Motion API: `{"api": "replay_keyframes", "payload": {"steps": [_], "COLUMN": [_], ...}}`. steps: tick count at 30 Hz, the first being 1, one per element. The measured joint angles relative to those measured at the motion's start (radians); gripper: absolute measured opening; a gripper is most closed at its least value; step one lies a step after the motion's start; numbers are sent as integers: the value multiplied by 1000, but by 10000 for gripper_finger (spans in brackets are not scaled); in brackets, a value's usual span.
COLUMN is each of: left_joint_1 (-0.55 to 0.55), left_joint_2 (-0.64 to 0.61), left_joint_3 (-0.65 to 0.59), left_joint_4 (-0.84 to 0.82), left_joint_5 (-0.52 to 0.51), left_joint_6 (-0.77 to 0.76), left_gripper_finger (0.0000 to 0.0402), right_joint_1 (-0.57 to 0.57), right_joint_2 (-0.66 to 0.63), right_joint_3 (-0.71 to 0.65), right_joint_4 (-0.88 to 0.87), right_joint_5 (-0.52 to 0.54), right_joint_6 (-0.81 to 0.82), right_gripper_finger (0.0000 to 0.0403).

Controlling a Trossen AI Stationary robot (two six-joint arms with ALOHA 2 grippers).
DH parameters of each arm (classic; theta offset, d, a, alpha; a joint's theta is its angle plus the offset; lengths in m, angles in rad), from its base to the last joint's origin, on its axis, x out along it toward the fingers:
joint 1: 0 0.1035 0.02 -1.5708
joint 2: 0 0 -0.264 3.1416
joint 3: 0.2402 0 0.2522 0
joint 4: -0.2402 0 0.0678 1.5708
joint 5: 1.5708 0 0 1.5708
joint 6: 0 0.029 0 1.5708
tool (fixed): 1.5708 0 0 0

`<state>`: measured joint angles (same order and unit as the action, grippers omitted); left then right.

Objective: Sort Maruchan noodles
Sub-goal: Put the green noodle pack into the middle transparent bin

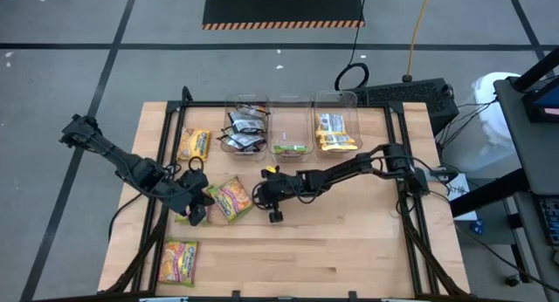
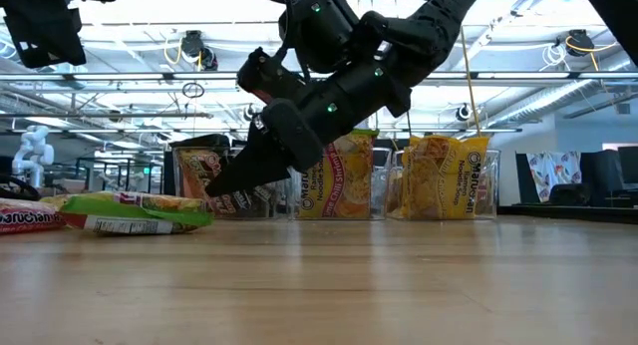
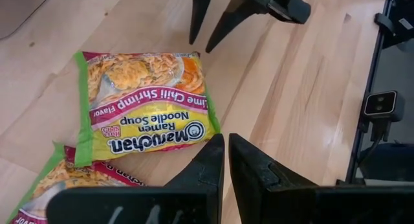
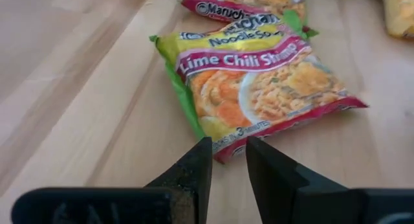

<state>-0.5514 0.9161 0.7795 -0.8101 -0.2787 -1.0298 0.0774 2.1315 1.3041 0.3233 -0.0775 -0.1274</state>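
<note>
We're in a robotics lab, a big open industrial hall. Looking level across the pale wooden table (image 2: 399, 285), you can see a high ceiling of exposed white steel trusses (image 2: 558, 81) and hanging lights. At nine o'clock in that view stands a small white humanoid robot figure (image 2: 32, 151); at three o'clock, dark desk monitors (image 2: 603, 175). From above, the grey concrete floor (image 1: 79, 40) carries taped lines, with a black mat edged in orange hazard stripes (image 1: 282, 9) at twelve o'clock and a yellow cable (image 1: 417, 31) at one o'clock.
</note>
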Motion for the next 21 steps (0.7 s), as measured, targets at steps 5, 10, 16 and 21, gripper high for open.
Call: {"api": "replay_keyframes", "payload": {"steps": [5, 10, 16, 21], "left_joint_1": [0, 0, 0, 0], "left_joint_2": [0, -1, 0, 0], "left_joint_3": [0, 0, 0, 0], "left_joint_4": [0, 0, 8, 10], "left_joint_5": [0, 0, 1, 8], "left_joint_6": [0, 0, -1, 0], "left_gripper_finger": [28, 28, 28, 28], "right_joint_1": [0, 1, 1, 1], "right_joint_2": [12, 50, 78, 67], "right_joint_3": [-1, 0, 0, 0], "right_joint_4": [18, 71, 120, 117], "right_joint_5": [-24, -58, -57, -54], "right_joint_6": [7, 17, 40, 27], "right_gripper_finger": [89, 89, 89, 89]}}
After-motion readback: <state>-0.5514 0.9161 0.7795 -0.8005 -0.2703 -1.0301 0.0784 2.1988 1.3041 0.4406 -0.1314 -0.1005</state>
